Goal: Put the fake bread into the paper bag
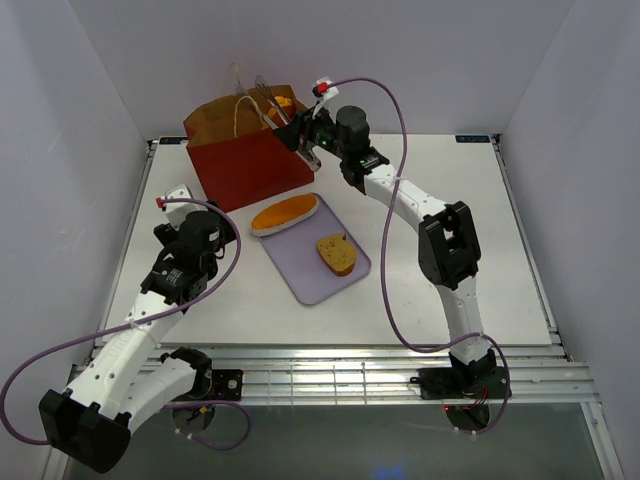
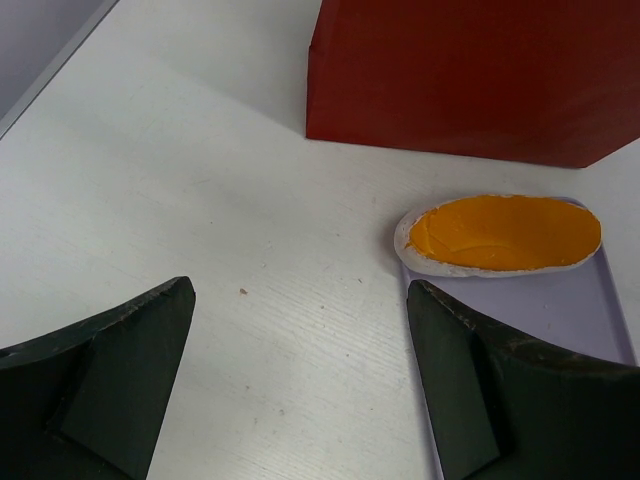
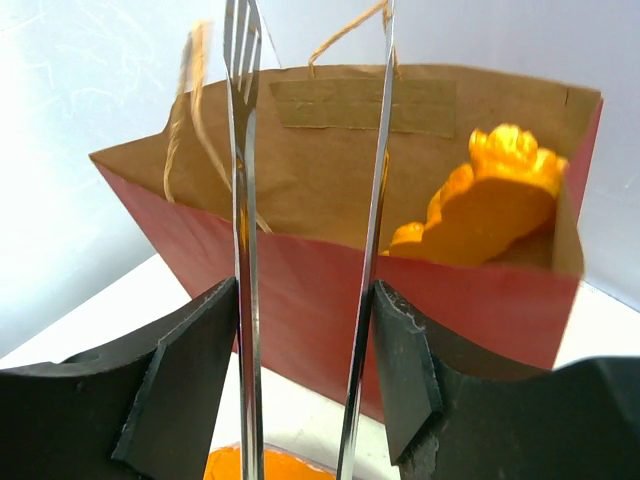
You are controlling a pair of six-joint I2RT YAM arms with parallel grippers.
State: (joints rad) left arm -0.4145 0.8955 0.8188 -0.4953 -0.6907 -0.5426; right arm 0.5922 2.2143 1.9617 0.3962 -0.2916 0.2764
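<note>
The red paper bag (image 1: 245, 160) stands upright at the back left, open at the top; it also shows in the left wrist view (image 2: 470, 80) and the right wrist view (image 3: 470, 300). An orange-golden bread piece (image 3: 490, 200) leans inside it. An orange loaf (image 1: 284, 214) (image 2: 500, 232) lies on the lavender tray's far corner. A brown-crusted slice (image 1: 336, 254) lies on the tray. My right gripper (image 1: 298, 135) (image 3: 305, 290) holds metal tongs (image 1: 268, 100) (image 3: 243, 200), whose spread, empty tips reach over the bag's mouth. My left gripper (image 1: 222, 225) (image 2: 300, 300) is open and empty above the table, left of the loaf.
The lavender tray (image 1: 310, 280) (image 2: 580, 320) lies mid-table in front of the bag. The bag's tan loop handles (image 3: 190, 130) stand beside the tongs' tips. White walls enclose the table on three sides.
</note>
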